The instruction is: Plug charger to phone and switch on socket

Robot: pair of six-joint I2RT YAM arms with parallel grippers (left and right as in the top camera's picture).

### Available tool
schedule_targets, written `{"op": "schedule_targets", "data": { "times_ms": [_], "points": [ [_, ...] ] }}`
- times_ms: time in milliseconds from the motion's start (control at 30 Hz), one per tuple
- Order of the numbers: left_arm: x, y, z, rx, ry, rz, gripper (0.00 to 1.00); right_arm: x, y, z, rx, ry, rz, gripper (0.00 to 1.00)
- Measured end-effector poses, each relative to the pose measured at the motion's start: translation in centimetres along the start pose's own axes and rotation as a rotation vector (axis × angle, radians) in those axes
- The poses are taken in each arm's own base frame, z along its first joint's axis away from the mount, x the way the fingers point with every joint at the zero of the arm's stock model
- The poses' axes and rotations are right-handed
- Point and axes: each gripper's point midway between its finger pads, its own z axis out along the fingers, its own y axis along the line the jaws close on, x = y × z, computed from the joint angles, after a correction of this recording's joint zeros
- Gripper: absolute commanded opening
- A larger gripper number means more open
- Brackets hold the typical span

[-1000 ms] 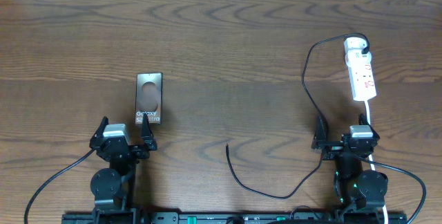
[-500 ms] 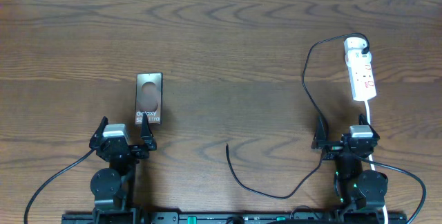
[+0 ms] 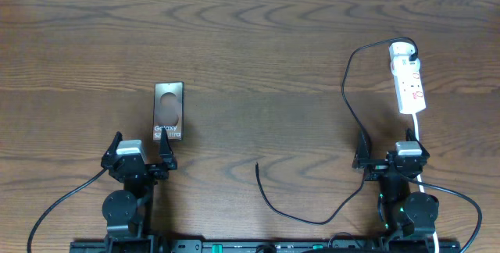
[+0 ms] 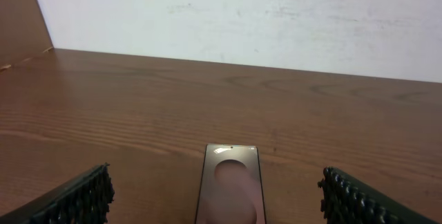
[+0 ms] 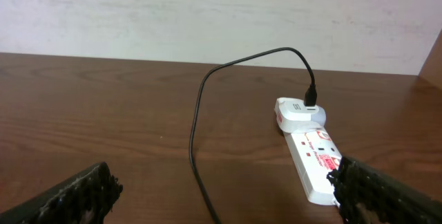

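The phone [image 3: 169,111] lies flat on the table left of centre, bronze face up with "Galaxy" lettering; it also shows in the left wrist view [image 4: 231,186], just ahead of the open fingers. My left gripper [image 3: 141,153] sits open and empty just in front of it. The white socket [image 3: 408,80] lies at the right rear, also in the right wrist view [image 5: 314,156]. The charger cable [image 3: 348,89] runs from an adapter at the socket's far end, loops down, and its free plug tip [image 3: 258,165] rests mid-table. My right gripper [image 3: 391,154] is open and empty.
The socket's white cord [image 3: 420,132] runs toward the right arm's base. Thicker black robot cables [image 3: 62,202] trail at the front edge. A white wall [image 4: 242,16] stands behind the table.
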Motion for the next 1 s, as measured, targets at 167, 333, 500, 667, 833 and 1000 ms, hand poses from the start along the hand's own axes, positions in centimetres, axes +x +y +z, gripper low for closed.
{"op": "schedule_targets", "data": {
  "times_ms": [167,333,500,667,833,1000],
  "points": [
    [0.0,0.0,0.0,0.000,0.000,0.000,0.94,0.0,0.0,0.0,0.000,0.000,0.000,0.99],
    [0.0,0.0,0.0,0.000,0.000,-0.003,0.94,0.0,0.0,0.0,0.000,0.000,0.000,0.99],
    [-0.2,0.0,-0.1,-0.002,0.006,-0.035,0.94,0.0,0.0,0.0,0.000,0.000,0.000,0.99],
    [-0.8,0.1,-0.2,-0.020,0.095,-0.051,0.94,0.0,0.0,0.0,0.000,0.000,0.000,0.99],
    [-4.7,0.1,1.3,-0.048,0.265,-0.050,0.94,0.0,0.0,0.0,-0.001,0.001,0.000,0.99],
    [-7.3,-0.4,6.1,-0.059,0.562,-0.039,0.94,0.0,0.0,0.0,-0.001,0.000,0.000,0.99]
  ]
}}
